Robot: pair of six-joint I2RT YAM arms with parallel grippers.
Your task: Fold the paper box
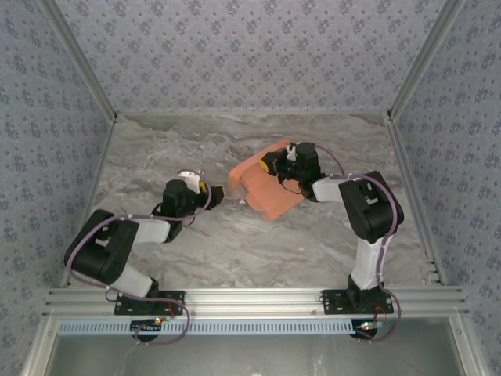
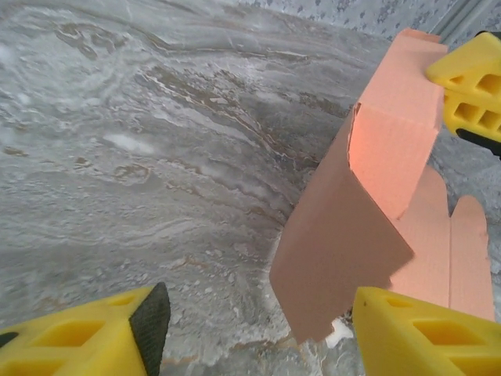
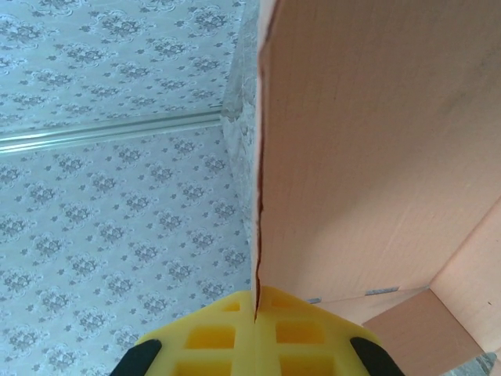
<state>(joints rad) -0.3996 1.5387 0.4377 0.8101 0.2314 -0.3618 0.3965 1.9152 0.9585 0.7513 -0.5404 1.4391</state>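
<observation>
1. The paper box (image 1: 262, 194) sits on the worktop (image 1: 235, 251), right of centre, between the two arms, and it is only partly folded.
2. One panel stands upright and a side flap is raised, while the rounded tabs lie flat; there is no closed box shape yet.
3. The right pincer (image 3: 257, 307) is together, clamped on the upright panel's edge.
4. The left pincer (image 2: 258, 333) stands apart, with the raised flap's lower corner just beyond its tips, gripping nothing.
5. By my reckoning, most of the creasing and all the tucking remain.
</observation>
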